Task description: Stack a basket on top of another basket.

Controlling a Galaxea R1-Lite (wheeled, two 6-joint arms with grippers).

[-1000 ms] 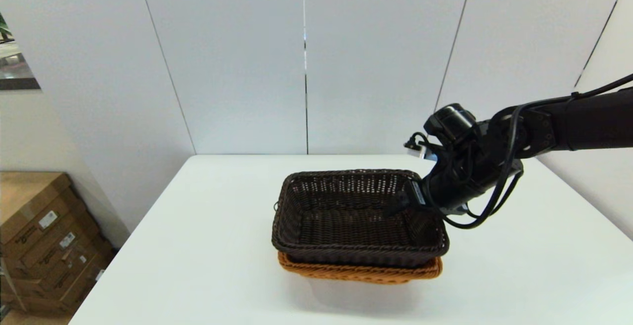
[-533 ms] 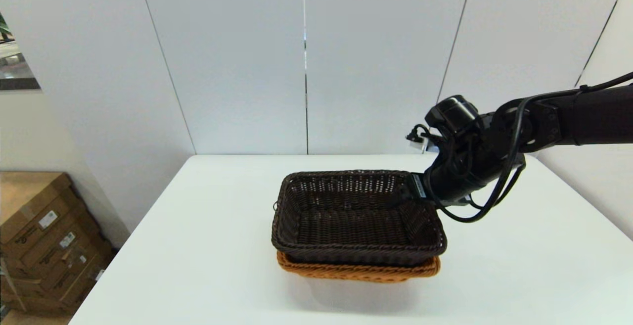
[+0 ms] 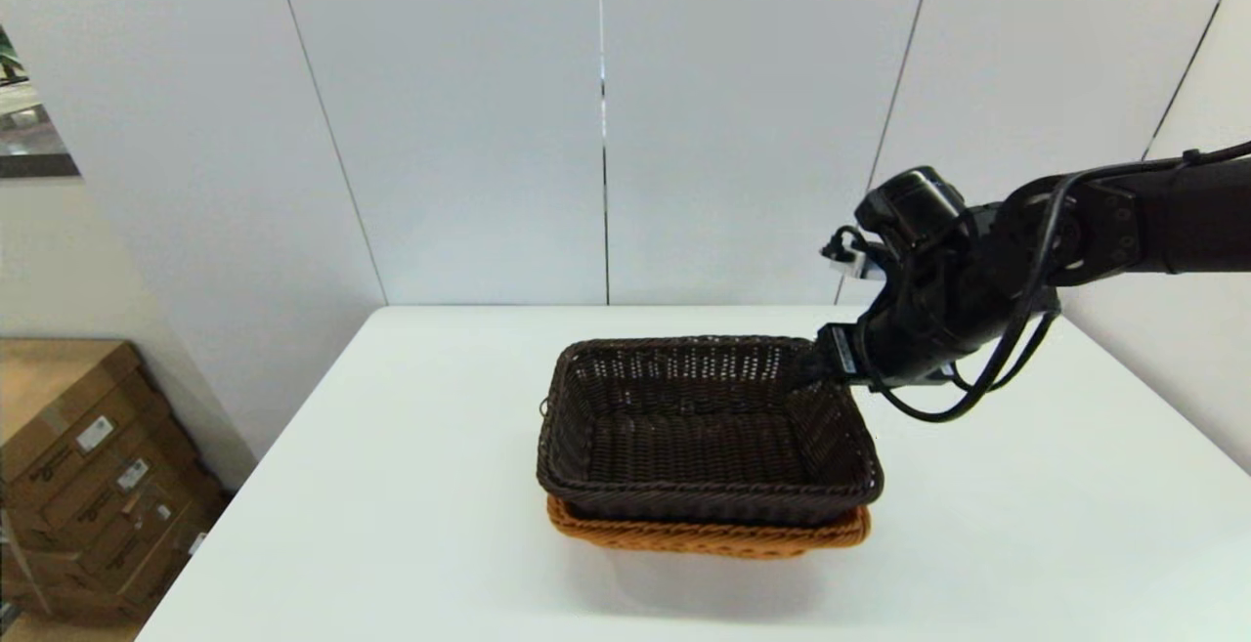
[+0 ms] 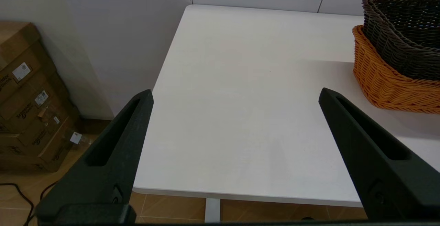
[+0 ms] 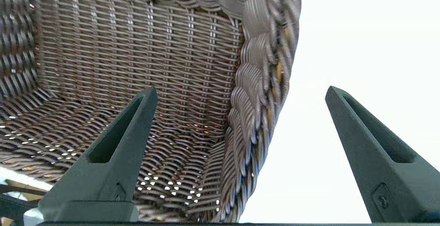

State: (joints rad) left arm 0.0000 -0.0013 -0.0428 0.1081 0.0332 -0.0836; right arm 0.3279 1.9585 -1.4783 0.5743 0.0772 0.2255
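Above the dark basket's point(image 3: 704, 427) rim, right hand point(image 3: 816, 368) spread wide, empty.

white table point(image 3: 410, 486), orange-tan basket point(image 3: 704, 536) on it

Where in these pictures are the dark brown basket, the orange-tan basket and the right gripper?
dark brown basket point(image 3: 699, 427), head view, woven floor.
orange-tan basket point(image 3: 704, 535), head view, near rim.
right gripper point(image 5: 240, 92), right wrist view, midway between fingertips.

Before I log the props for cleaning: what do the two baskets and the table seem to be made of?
Dark brown basket: woven wicker or a plastic imitation, faint sheen, braided rim, open-weave sides. Orange-tan basket under it: the same weave, matte. I cannot tell natural from synthetic. Table: smooth white top, probably laminate.
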